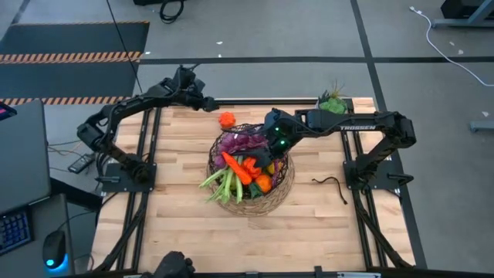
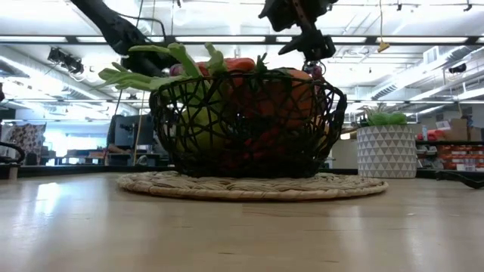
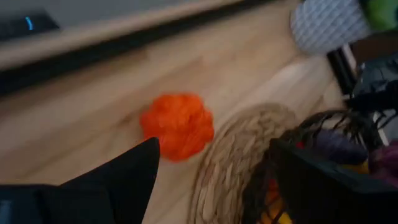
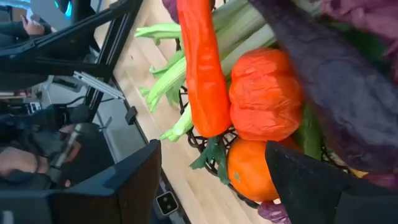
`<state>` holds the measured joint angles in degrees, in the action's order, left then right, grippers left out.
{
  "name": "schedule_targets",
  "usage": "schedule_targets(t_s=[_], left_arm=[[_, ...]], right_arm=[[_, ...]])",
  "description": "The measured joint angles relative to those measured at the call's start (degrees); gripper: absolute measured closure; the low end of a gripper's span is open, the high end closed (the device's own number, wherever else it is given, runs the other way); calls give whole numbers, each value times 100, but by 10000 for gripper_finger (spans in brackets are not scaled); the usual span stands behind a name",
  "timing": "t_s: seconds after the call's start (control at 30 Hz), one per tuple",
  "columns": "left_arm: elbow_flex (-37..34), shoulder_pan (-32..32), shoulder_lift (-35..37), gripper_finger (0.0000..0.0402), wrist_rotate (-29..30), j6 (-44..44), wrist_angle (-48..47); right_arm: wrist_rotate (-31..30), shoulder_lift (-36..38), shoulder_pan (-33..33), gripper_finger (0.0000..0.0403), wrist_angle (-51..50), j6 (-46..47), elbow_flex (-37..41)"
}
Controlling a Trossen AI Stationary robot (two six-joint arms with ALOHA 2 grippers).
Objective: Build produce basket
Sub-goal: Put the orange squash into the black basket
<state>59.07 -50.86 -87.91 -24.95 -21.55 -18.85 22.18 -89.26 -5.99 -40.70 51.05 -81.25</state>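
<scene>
two grippers are at work near the basket (image 1: pixel 251 176). the right gripper (image 1: pixel 272 140) hangs over the far right part of the bowl, just above the heap, and its wrist view shows the fingers (image 4: pixel 112 186) spread wide with nothing between them, looking down on the produce (image 1: pixel 243 166); it reads as released, perhaps poised to nudge or pick something inside, though that is a guess. below it lie a long red pepper (image 4: pixel 202 74), a crinkled orange pepper (image 4: pixel 264 102), an orange (image 4: pixel 252 168) and the green leek (image 1: pixel 220 184), whose stalks poke out past the wire rim toward the left-near side. leafy purple cabbage fills the far side of the bowl. the left gripper (image 1: pixel 207 103) sits at the far edge of the table, left of the basket, its fingers (image 3: pixel 118 180) parted and empty, aimed at one orange piece (image 1: pixel 227 120) that rests on the wood just beside the tan wicker base (image 3: pixel 230 155), outside the bowl. that stray piece looks like the one left to load, and the woven mat and wire wall stand close beside it, so a grasp from that side would be cramped. a potted plant (image 1: pixel 333 102) in a white pot stands at the far right edge, behind the right arm, and a dark cable (image 1: pixel 330 184) lies on the table right of the basket, both well apart from the stray piece.
</scene>
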Motion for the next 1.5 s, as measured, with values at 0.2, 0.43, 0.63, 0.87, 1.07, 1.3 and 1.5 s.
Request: schedule_targets(t_s=[0.2,0.43,0.63,0.87,1.07,1.3,1.5], left_arm=[[-4,126,-395,86,-274,431,-32],[283,465,-349,85,581,2958,-122],[1028,570,-873,85,1050,3405,-1453],[2006,567,-1477,85,1039,3411,-2366],[2280,632,-1477,90,1104,3384,-2082],[2280,677,-1625,92,1198,3424,-2181],[2277,700,-1917,91,1131,3843,-2614]], right_arm=[[176,5,-115,112,-29,20,0],[440,5,-136,112,-299,49,0],[486,5,-57,112,-344,87,0],[495,5,-98,112,-344,131,0],[609,5,-95,112,-346,129,0],[609,5,-94,112,-350,133,0],[607,5,-138,114,-352,138,0]])
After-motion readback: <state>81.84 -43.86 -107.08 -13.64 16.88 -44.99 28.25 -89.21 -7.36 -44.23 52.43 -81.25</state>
